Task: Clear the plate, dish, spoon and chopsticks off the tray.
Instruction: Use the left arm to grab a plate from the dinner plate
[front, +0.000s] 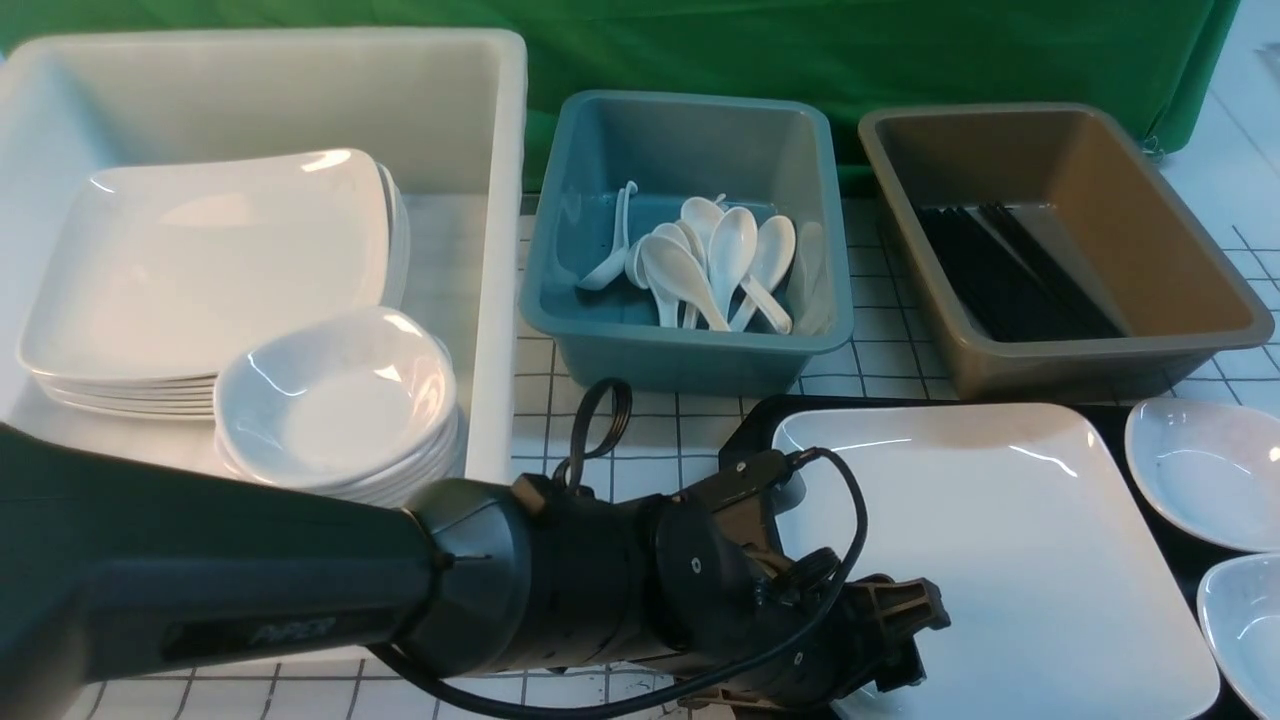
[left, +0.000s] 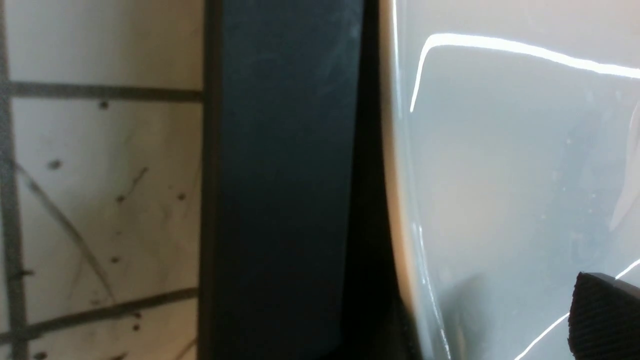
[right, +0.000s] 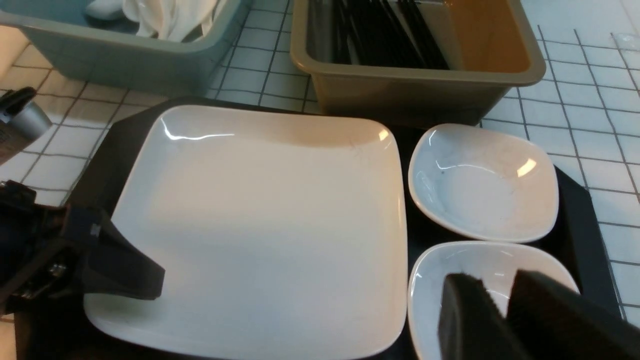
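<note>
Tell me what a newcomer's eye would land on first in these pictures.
The large white plate fills most of the black tray at front right, with the left end effector open at its near left edge. Behind it, a teal tub of white spoons and a brown tub of black chopsticks stand side by side. At far left, a white bin holds stacked plates and small dishes.

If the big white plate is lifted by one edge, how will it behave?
The plate looks glossy, with bright reflections, so it may slip in a pinch. It is wide and shallow, so held at one edge it would probably tilt down. It seems stiff and hard; dropping it might chip it.
</note>
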